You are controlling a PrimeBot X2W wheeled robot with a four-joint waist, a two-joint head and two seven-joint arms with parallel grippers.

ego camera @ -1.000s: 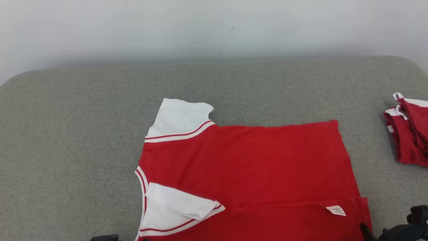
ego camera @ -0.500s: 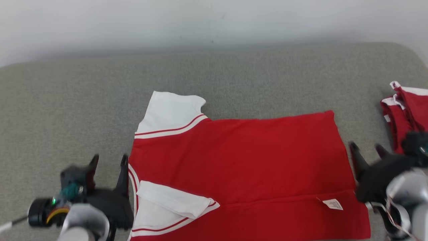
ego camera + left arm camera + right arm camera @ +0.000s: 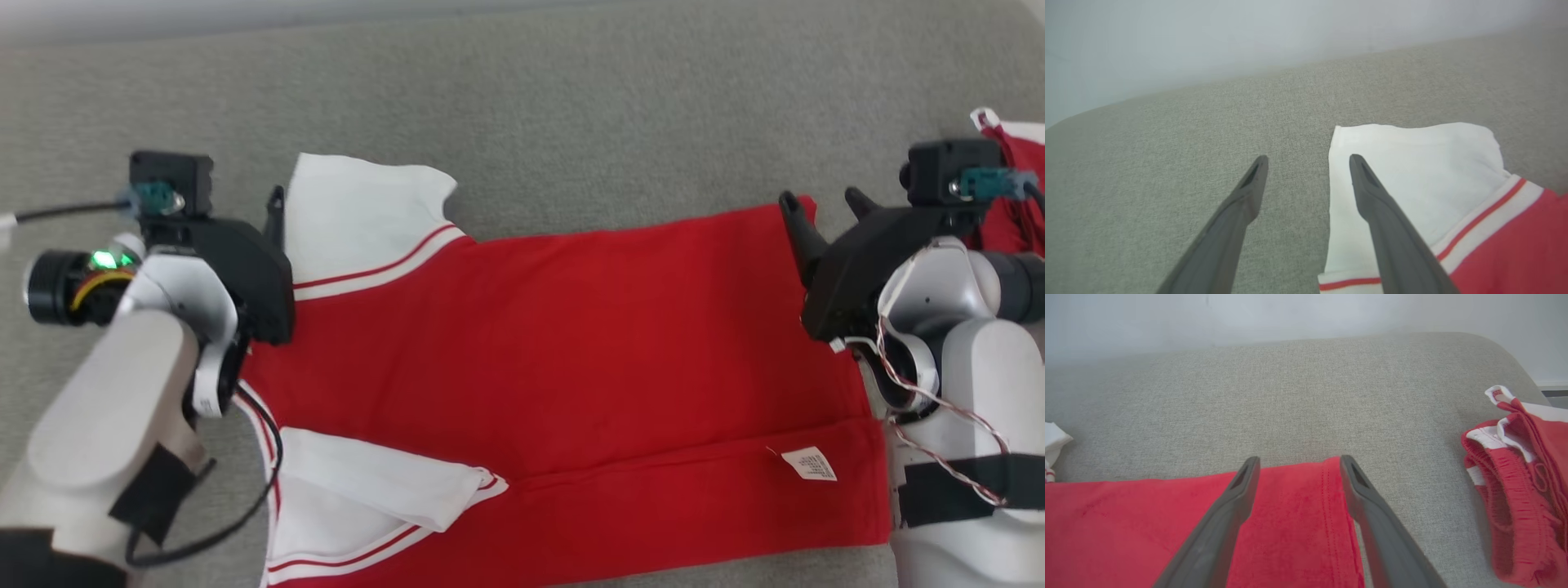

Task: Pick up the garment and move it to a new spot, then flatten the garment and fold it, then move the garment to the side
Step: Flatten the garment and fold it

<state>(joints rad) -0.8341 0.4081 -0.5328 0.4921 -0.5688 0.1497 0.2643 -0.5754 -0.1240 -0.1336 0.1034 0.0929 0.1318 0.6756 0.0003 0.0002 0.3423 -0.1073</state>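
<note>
The red-and-white garment (image 3: pixel 571 343) lies flat on the grey tabletop (image 3: pixel 571 106), the left pincer (image 3: pixel 1308 159) at its white sleeve (image 3: pixel 367 204) and the right pincer (image 3: pixel 820 198) at its far hem corner (image 3: pixel 1306 486), both spread wide and empty, apparently placed to begin a fold.

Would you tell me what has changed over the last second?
Both arms reached forward: the left gripper now straddles the far sleeve edge, the right gripper the far hem corner of the shirt. Both open, nothing gripped. The head camera tilted down. Shirt and pile unmoved.
</note>
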